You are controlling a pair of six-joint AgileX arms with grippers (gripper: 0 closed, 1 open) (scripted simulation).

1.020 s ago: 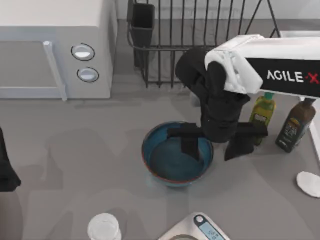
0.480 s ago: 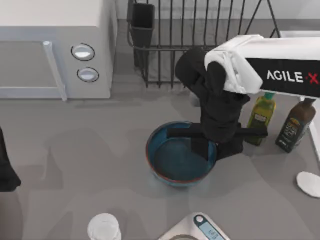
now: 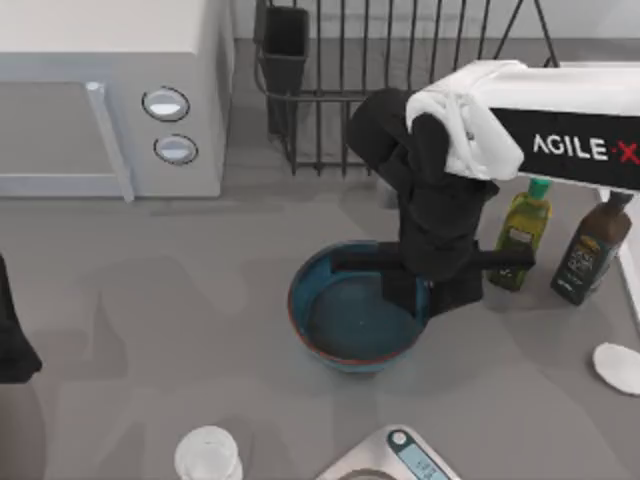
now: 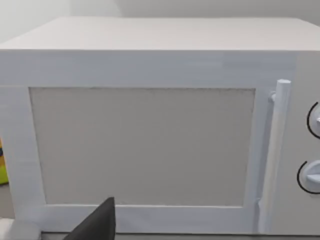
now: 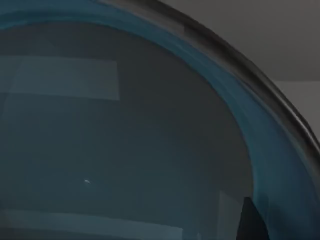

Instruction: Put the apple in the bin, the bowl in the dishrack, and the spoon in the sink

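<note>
**Gripping the bowl rim**

The bowl (image 3: 352,318) sits mid-tabletop, in front of the dishrack (image 3: 400,90). The right end effector (image 3: 432,292) pinches its right-hand rim, one finger inside, one outside. The left arm is parked at the table's left edge.

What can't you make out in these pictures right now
- Right claw on the bowl: in the top view the arm's own body covers the rim there, so contact is unclear.
- Dishrack and sink: cut off by the top view's edges.
- Scale: cut off by the bottom edge.
- Left claw: one dark tip before the microwave, cut by the wrist view's edge.
</note>
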